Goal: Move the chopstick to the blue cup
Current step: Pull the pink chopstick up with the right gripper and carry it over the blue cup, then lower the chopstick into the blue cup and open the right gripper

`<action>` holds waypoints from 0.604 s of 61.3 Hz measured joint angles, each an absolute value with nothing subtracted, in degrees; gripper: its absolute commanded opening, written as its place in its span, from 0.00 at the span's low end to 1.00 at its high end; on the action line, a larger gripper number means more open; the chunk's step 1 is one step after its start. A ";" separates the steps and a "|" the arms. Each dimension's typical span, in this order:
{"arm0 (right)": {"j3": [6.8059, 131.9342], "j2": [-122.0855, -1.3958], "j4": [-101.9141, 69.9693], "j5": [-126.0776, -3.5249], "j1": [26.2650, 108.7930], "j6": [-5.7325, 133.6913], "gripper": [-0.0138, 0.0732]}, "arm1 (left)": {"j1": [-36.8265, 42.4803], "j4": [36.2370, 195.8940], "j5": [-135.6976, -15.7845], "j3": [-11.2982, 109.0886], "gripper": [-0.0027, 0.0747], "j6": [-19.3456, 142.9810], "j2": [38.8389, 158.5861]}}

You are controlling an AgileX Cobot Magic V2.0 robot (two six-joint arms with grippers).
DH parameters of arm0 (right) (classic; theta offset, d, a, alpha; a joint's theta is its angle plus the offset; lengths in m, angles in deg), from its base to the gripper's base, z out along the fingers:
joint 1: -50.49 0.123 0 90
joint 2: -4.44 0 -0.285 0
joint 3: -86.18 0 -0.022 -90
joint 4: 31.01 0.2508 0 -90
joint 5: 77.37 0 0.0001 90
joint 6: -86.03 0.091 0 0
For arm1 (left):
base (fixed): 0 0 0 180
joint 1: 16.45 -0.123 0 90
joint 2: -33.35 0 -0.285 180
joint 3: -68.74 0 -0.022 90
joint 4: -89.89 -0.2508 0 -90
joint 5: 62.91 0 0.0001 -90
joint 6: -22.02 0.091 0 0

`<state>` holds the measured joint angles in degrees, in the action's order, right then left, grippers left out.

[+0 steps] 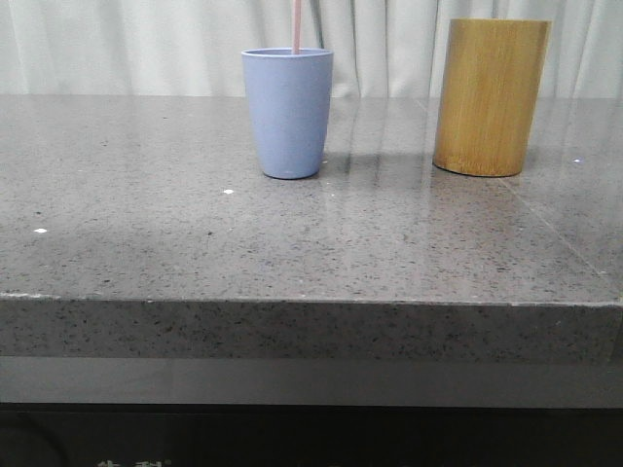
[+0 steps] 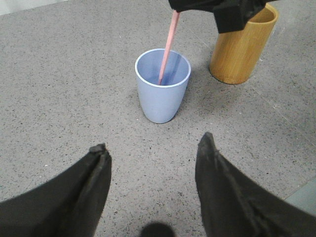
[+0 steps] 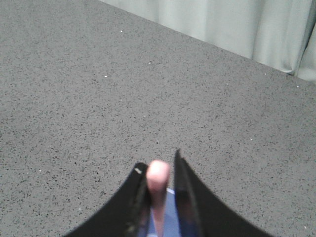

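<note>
The blue cup (image 1: pixel 287 113) stood on the grey table (image 1: pixel 146 214) with the chopstick (image 2: pixel 168 47) leaning inside it, lower end at the bottom. The right gripper (image 3: pixel 160 180) clamped its upper end. The left gripper (image 2: pixel 150 163) hung spread apart. The bamboo holder (image 1: pixel 490 95) stood near the cup.

From my remote seat this looks like a staged test room, probably a lab — I see a speckled grey stone bench (image 1: pixel 146 253) with a thick slab edge, backed by a plain pale curtain (image 1: pixel 127 44) — no homely clutter anywhere.
</note>
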<state>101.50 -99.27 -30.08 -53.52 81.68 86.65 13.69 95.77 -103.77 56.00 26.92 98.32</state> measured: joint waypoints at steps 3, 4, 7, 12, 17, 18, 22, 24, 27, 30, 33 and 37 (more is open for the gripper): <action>101.50 -99.36 -30.08 -53.52 81.68 86.65 0.62 | 13.69 95.77 -103.77 56.00 0.54 26.92 98.32; 101.50 -99.39 -30.08 -53.52 81.68 86.65 0.63 | 13.69 95.77 -103.77 56.00 0.54 26.92 98.32; 101.50 -99.39 -30.08 -53.41 81.68 86.65 0.67 | 13.69 95.77 -103.77 56.00 0.54 26.92 98.67; 102.14 -99.28 -30.08 -52.48 81.68 86.65 0.67 | 13.69 95.77 -103.69 56.00 0.54 26.92 99.17; 102.88 -98.61 -30.08 -50.65 81.68 86.65 0.67 | 13.69 95.77 -103.57 56.00 0.54 26.92 99.55; 103.01 -98.16 -30.08 -50.04 81.68 86.65 0.67 | 13.69 95.77 -103.57 56.00 0.54 26.92 99.68; 103.45 -96.88 -29.80 -48.52 81.68 86.55 0.67 | 13.69 95.77 -103.57 56.00 0.54 26.92 99.68; 103.56 -96.03 -29.67 -47.68 81.68 86.55 0.67 | 13.69 95.77 -103.44 56.00 0.54 26.92 99.68; 103.68 -95.03 -29.42 -46.32 81.68 86.55 0.67 | 13.69 95.77 -103.21 56.00 0.54 26.92 99.68; 103.77 -93.85 -29.32 -44.66 81.68 86.55 0.67 | 13.69 95.77 -102.95 56.00 0.54 26.92 99.68; 103.77 -92.60 -29.30 -42.86 81.68 86.55 0.67 | 13.69 95.77 -102.70 56.00 0.54 26.92 99.68; 103.77 -90.63 -29.19 -40.22 81.54 86.55 0.67 | 13.69 95.77 -102.61 56.00 0.54 26.92 99.68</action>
